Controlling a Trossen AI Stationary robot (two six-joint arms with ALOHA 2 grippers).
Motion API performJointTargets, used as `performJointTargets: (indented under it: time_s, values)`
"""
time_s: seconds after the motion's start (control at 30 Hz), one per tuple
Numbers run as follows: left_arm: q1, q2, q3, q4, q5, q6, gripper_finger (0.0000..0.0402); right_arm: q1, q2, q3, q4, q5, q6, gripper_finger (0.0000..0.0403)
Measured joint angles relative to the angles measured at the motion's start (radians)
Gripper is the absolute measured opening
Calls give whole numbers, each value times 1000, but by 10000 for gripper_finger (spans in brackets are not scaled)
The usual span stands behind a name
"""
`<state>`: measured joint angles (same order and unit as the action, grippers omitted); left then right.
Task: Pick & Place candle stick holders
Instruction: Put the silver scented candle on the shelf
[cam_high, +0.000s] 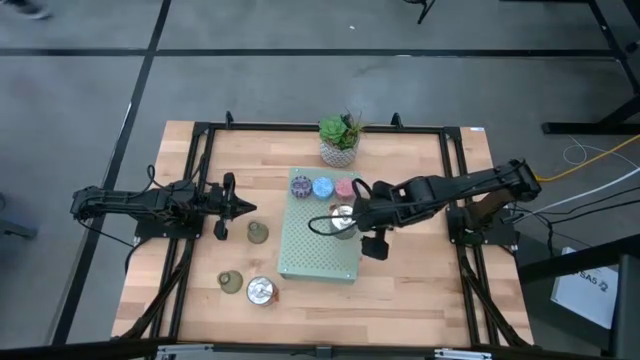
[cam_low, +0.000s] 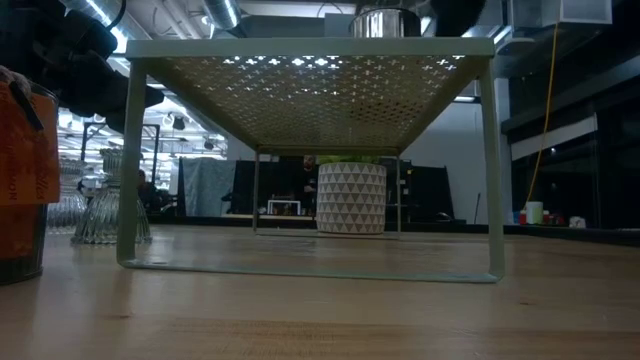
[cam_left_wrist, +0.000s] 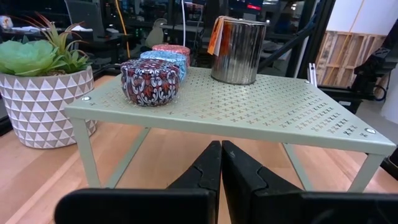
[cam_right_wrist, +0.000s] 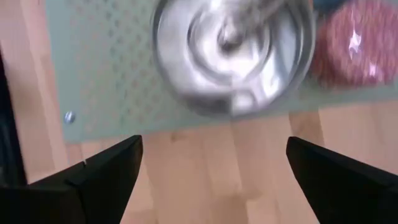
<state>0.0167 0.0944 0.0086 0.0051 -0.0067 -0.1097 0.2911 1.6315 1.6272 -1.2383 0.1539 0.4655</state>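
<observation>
On the near part of the wooden table (cam_high: 400, 300), toward the left: one shiny silver holder (cam_high: 261, 291) and, just beside it, an olive-green holder (cam_high: 231, 281). A little farther, a second olive-green holder (cam_high: 258, 233), standing on the wood just left of the green perforated shelf (cam_high: 310, 255).

On the shelf itself, the other silver holder (cam_high: 343, 222), near the right edge and upright. Likely stiff metal, smooth and slippery, perhaps somewhat heavy for its size; best taken across the round wall, fingers on opposite sides, not by the thin rim.

Right gripper (cam_high: 352, 218) above this silver holder, pointing down at it, fingers spread wide with nothing between them, as the right wrist view shows the open top of the can below. Right arm stretched from the right side of the table, bent at the elbow.

Left gripper (cam_high: 243, 208) at the left of the shelf, low and level, fingers pressed together and holding nothing; left arm extended along the table, probably waiting.

At the far edge of the shelf, a row of three: purple holder (cam_high: 301, 184), blue holder (cam_high: 323, 187), pink holder (cam_high: 345, 188), each touching or just beside the next. Probably light, with patterned sides giving better grip.

Farthest, beyond the shelf, a succulent in a white pot (cam_high: 339, 140).
</observation>
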Motion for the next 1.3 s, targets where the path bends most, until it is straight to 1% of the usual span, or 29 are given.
performJointTargets:
  time_s: [0.23, 0.43, 0.6, 0.77, 0.93, 1.1, 1.17, 1.3]
  values:
    - [0, 0, 0, 0, 0, 0, 6, 56, -17, -16, -19, 30, 152, 399]
    - [0, 0, 0, 0, 0, 0, 6, 110, -18, -68, -3, 32, 338, 399]
    - [0, 0, 0, 0, 0, 0, 6, 175, -19, -126, 70, 63, 447, 399]
    - [0, 0, 0, 0, 0, 0, 6, 241, -19, -180, 139, 138, 537, 399]
    - [0, 0, 0, 0, 0, 0, 6, 288, -15, -251, 253, 186, 598, 399]
    - [0, 0, 0, 0, 0, 0, 6, 310, -14, -343, 385, 190, 631, 399]
    - [0, 0, 0, 0, 0, 0, 6, 317, -13, -366, 404, 212, 620, 399]
    - [0, 0, 0, 0, 0, 0, 6, 319, -13, -383, 433, 257, 546, 399]
